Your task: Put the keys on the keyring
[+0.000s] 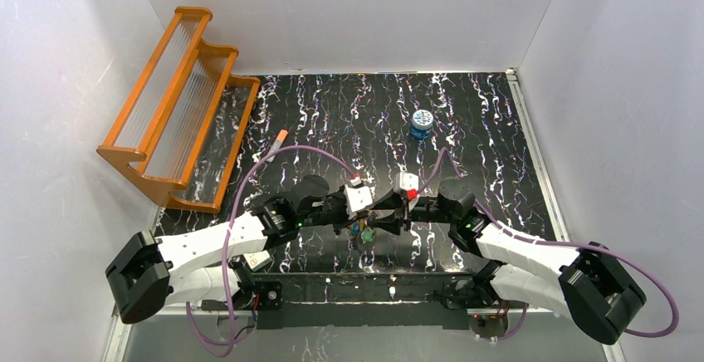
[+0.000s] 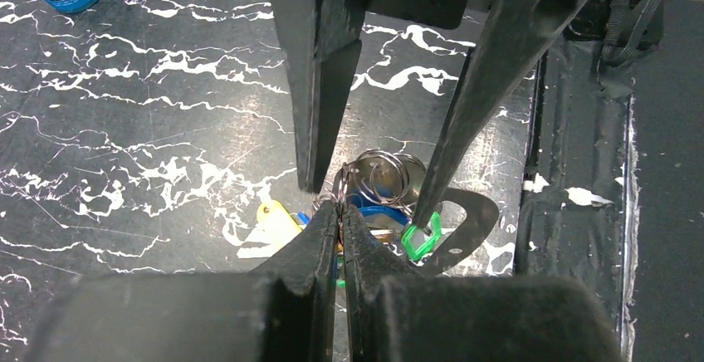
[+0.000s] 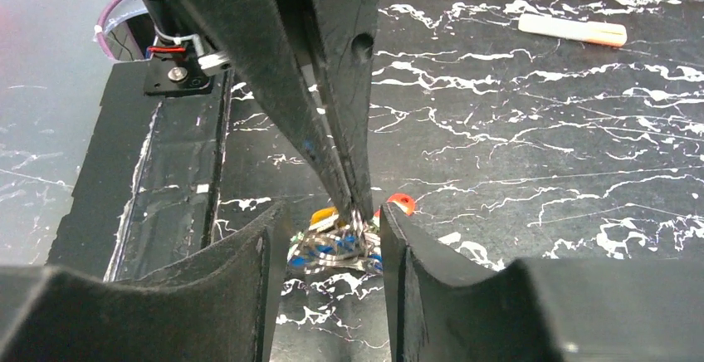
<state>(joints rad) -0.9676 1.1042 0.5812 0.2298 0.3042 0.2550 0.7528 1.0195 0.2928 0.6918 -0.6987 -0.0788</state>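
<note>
The keys (image 1: 363, 231) hang in a small bunch above the black marbled table between both arms. Yellow (image 2: 270, 225), blue (image 2: 374, 206) and green (image 2: 422, 237) heads show, and a red one (image 3: 401, 203). Silvery wire rings (image 2: 382, 175) tangle through the bunch. My left gripper (image 2: 340, 208) is shut on one thin wire ring at the top of the bunch. My right gripper (image 3: 330, 212) stands open astride the bunch, one fingertip (image 2: 425, 212) at the green head. The keyring (image 2: 477, 212), a flat oval loop grey in shadow, lies right of the green key.
A small round blue tin (image 1: 422, 123) stands at the far middle. An orange-tipped white tube (image 1: 280, 139) lies to the far left. An orange wooden rack (image 1: 178, 105) leans in the far left corner. White walls close in three sides.
</note>
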